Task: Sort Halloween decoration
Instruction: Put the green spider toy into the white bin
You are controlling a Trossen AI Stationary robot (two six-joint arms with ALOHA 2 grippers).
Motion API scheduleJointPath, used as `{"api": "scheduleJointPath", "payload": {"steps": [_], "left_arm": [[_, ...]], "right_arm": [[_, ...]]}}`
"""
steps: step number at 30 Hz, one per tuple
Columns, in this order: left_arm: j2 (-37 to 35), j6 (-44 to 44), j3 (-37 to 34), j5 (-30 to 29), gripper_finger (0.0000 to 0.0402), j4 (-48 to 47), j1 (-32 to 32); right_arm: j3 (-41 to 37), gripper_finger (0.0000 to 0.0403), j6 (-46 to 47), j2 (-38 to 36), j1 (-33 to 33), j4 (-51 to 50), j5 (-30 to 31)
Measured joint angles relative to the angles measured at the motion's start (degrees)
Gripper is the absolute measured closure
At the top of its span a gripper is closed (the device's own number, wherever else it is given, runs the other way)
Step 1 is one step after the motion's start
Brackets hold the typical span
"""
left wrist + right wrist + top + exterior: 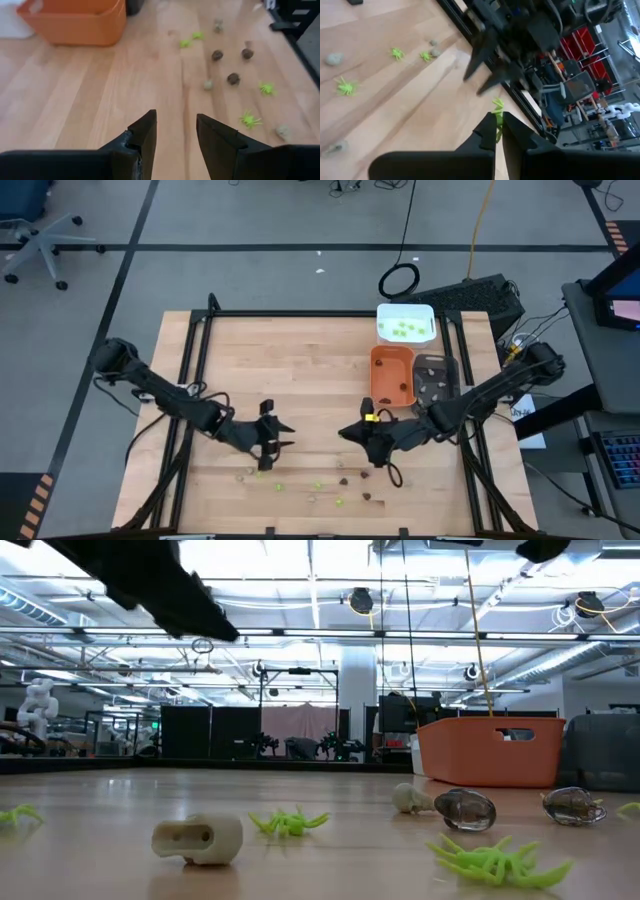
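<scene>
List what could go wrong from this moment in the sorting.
1. The right gripper pinches a lime-green spider by only part of it; most of it sticks out past the jaws, so it might slip free on the way to the white tray.
2. The orange tray and grey tray touch, so a release could land in the wrong one.
3. The left gripper, open and empty, hovers close to the right one; they could collide.
</scene>
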Motion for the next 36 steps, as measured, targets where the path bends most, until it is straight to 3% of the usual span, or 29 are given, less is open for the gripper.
{"api": "scheduleJointPath", "payload": {"steps": [8, 11, 18, 36], "left_arm": [[-0.22, -2.11, 0.0, -10.27, 0.0256, -1.53, -8.64], [-0.22, -3.17, 0.0, -16.92, 0.0256, -2.26, -12.48], [-0.22, -3.13, 0.0, -27.37, 0.0256, -2.2, -18.1], [-0.22, -3.15, 0.0, -29.26, 0.0256, -2.12, -17.01]], "right_arm": [[0.0, 0.0403, -0.5, -4.3, 0.0, -3.91, -0.02], [0.0, 0.0403, -0.39, -5.57, 0.0, -4.26, -0.23], [0.0, 0.0403, 8.45, -7.77, -0.04, -4.46, -3.85], [0.0, 0.0403, 31.12, -7.96, -0.42, -1.69, -4.7]]}}
